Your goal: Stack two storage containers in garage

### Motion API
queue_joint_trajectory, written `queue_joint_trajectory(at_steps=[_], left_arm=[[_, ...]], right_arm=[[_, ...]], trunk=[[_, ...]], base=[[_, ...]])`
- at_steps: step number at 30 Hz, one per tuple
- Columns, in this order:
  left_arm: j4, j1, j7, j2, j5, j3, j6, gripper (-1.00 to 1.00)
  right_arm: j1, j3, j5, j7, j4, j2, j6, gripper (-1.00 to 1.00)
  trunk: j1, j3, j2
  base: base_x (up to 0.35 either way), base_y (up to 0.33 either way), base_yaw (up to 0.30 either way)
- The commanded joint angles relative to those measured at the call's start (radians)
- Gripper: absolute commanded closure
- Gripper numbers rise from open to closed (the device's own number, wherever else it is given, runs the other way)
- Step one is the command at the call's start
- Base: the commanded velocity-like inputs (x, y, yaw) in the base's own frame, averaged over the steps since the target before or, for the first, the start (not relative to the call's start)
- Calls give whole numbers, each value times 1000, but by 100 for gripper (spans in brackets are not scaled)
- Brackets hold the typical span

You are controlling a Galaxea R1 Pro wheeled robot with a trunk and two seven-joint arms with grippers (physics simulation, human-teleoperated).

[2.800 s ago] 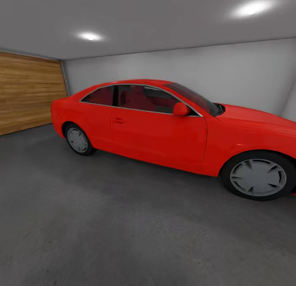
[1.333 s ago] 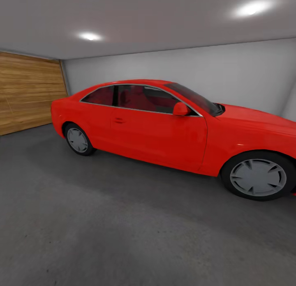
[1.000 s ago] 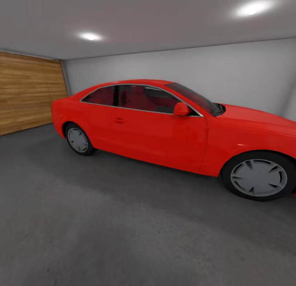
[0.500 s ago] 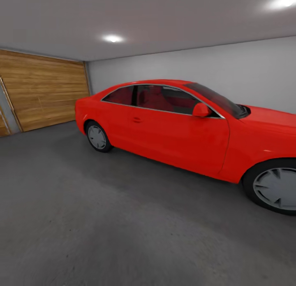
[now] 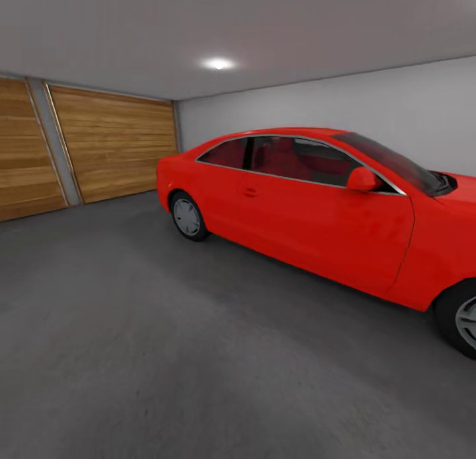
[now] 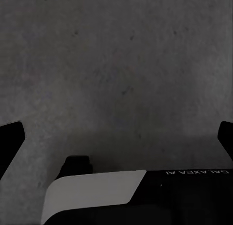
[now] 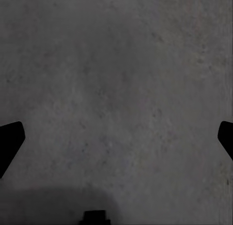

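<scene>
I am in the garage, on its dark grey speckled concrete floor (image 5: 165,353). The two storage containers and the living room are out of view. In the left wrist view my left gripper (image 6: 116,140) hangs open above bare concrete, its dark fingertips (image 6: 10,137) far apart and nothing between them. In the right wrist view my right gripper (image 7: 116,137) is open too, with only rough floor (image 7: 121,89) between its fingertips (image 7: 9,140).
A red coupe car (image 5: 317,208) stands along the pale grey back wall (image 5: 344,105), taking up the right half of the room. Two wood-panelled doors close the left side. A white and black part of my own body (image 6: 121,196) shows under the left gripper.
The whole head picture has swung left, so the camera turned: the car now sits further right in the picture and more of the wooden doors shows. Nothing in the room itself moved.
</scene>
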Motion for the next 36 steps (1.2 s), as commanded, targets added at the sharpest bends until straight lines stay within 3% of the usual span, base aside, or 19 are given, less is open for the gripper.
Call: queue_joint_trajectory(at_steps=[1, 13, 36], left_arm=[[-3, 0, 1, 2, 0, 1, 6, -100], [0, 0, 0, 10, 2, 1, -34, -100], [0, 0, 1, 12, 3, 3, -37, -100]], right_arm=[[0, 1, 0, -1, 1, 0, -3, -100], [0, 1, -1, -1, 2, -1, -3, -100], [0, 1, -2, -1, 2, -1, -3, -100]], trunk=[[0, -1, -1], [0, -1, -1], [0, -1, -1]], base=[[0, 0, 299], [0, 0, 299], [0, 0, 299]])
